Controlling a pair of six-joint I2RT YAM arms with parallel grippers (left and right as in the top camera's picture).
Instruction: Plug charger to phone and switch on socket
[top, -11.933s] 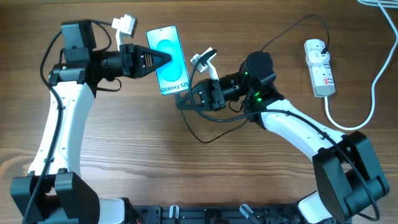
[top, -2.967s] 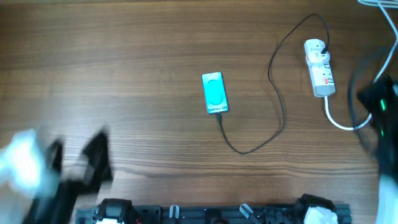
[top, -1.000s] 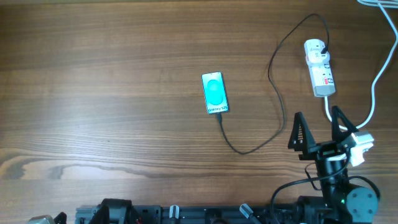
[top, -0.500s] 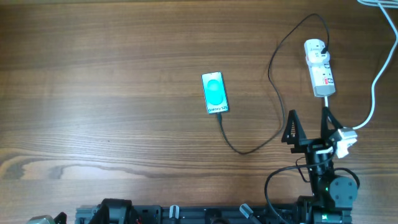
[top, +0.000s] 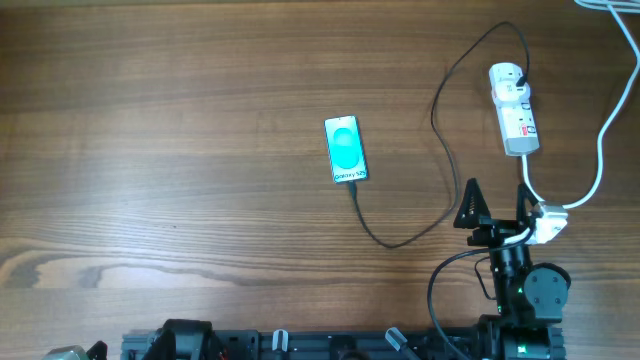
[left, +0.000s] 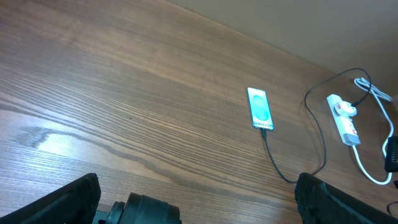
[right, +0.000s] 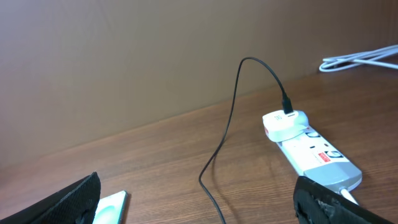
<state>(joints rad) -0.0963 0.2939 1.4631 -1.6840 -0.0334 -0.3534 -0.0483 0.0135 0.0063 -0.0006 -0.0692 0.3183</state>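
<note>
Wooden surface (top: 200, 100): charger (top: 441, 128) runs from phone (top: 345, 150) to socket (top: 513, 110). Left end effector (left: 196, 182) apart; right end effector (top: 496, 192) apart, near socket.

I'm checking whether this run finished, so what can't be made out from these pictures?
Socket switch position: too small in all three views.
Whether the charger tip sits fully in the phone: joint too small overhead; bottom edge crops the phone in the right wrist view.
White cord's far end: leaves the overhead frame's right edge.
</note>
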